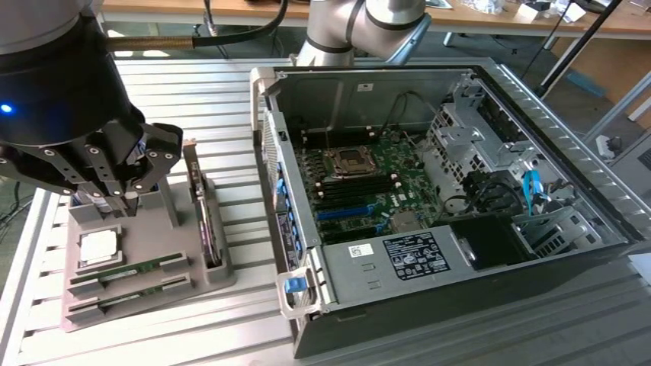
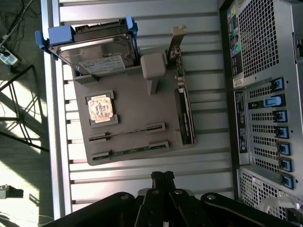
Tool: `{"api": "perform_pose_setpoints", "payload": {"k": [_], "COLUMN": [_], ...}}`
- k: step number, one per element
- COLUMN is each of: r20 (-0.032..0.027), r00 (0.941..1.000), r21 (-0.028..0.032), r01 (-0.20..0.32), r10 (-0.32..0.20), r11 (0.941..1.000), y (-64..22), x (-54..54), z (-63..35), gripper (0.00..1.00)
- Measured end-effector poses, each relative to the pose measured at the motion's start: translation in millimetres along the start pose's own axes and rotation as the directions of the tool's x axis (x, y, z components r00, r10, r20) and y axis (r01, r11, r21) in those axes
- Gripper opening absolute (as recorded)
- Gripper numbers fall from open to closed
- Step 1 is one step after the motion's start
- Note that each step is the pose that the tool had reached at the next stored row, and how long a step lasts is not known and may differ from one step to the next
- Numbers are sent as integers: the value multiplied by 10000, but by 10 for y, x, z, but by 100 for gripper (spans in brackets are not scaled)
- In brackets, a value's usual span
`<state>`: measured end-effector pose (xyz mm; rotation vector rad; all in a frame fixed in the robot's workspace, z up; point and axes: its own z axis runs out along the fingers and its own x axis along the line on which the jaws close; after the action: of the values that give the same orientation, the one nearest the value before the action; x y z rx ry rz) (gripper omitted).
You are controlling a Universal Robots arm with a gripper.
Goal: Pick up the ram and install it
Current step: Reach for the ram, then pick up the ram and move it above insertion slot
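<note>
Two ram sticks, thin and green, lie in slots of a grey holder tray: one ram stick beside the other ram stick. My black gripper hangs above the tray at the exterior view's left, fingers shut together and holding nothing. In the wrist view the fingertips sit just off the tray's edge nearest the ram sticks. The open computer case lies at the exterior view's right, its green motherboard showing black memory slots.
The tray also holds a square silver processor, an upright expansion card and a hard drive in a blue bracket. Everything rests on a slatted metal table. A power supply fills the case's near end.
</note>
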<state>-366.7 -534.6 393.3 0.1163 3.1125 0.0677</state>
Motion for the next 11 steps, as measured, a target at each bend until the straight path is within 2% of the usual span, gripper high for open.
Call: {"api": "perform_pose_setpoints", "payload": {"k": [9,11], "r20": [-1,-11], "r00": [10000,9997], "r21": [0,-6], "r01": [0,255], "r10": [0,-255], "r11": [10000,9997], "y": [0,0], "x": [0,1], "z": [0,0], "gripper": [11,11]}}
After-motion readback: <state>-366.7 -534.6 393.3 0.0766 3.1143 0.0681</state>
